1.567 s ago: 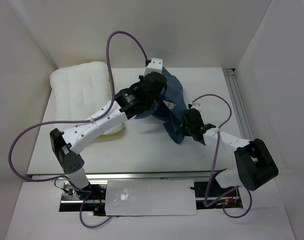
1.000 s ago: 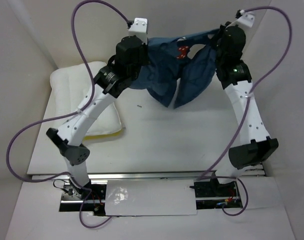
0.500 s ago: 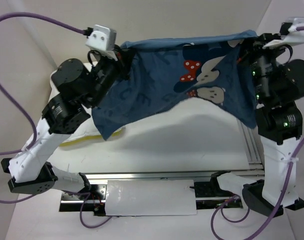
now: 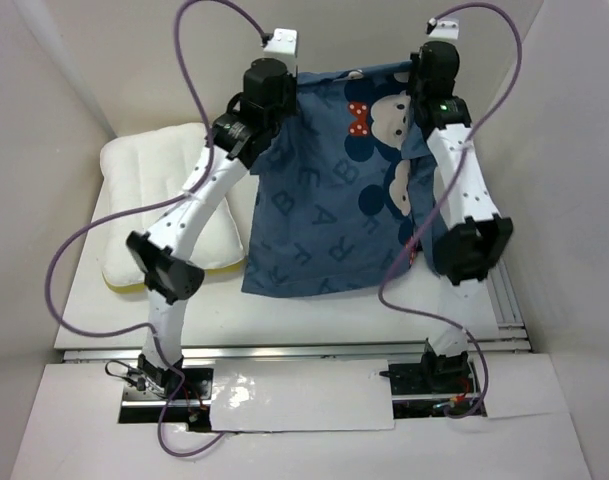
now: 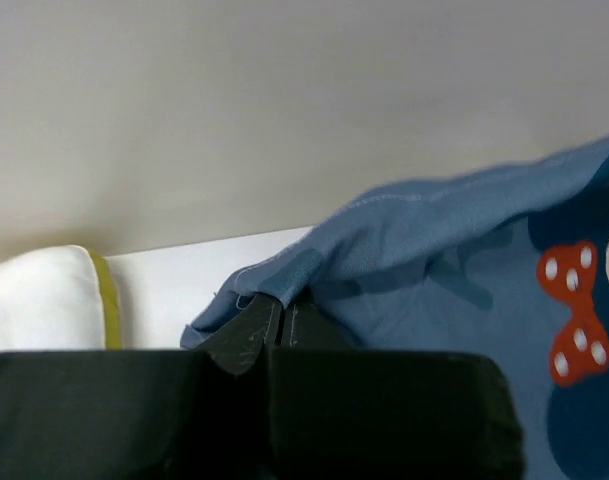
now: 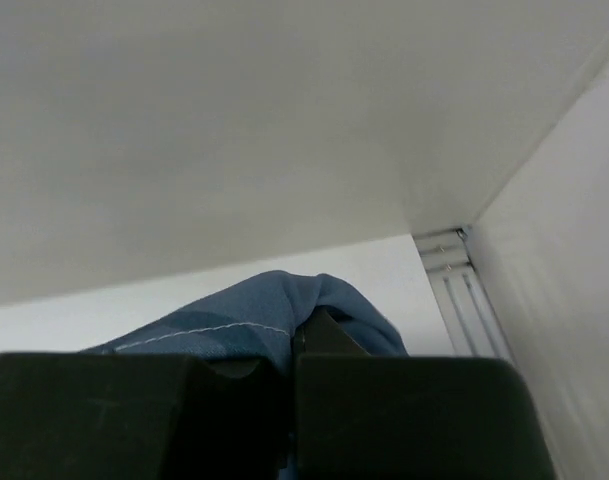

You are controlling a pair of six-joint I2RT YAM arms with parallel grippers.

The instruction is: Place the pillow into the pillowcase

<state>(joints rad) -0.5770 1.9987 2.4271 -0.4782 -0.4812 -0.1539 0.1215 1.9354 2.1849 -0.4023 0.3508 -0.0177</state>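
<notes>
The blue pillowcase (image 4: 334,200) hangs spread out flat between my two raised arms, letters and mouse faces with red bows showing. My left gripper (image 4: 289,82) is shut on its upper left corner (image 5: 284,285). My right gripper (image 4: 416,72) is shut on its upper right corner (image 6: 284,310). The cloth's lower edge hangs free above the middle of the table. The white pillow (image 4: 159,200) with its yellow trim lies flat on the table at the left, partly under my left arm, and its end (image 5: 39,300) shows in the left wrist view.
White walls close in the table at the back and on both sides. A metal rail (image 4: 504,290) runs along the table's right edge, also seen as a rail (image 6: 449,270) in the right wrist view. Purple cables (image 4: 209,20) loop above both arms.
Both arms have lifted the pillowcase higher from where it hung bunched at my left gripper and pulled it apart, so it now hangs stretched flat. The pillow has stayed in place.
</notes>
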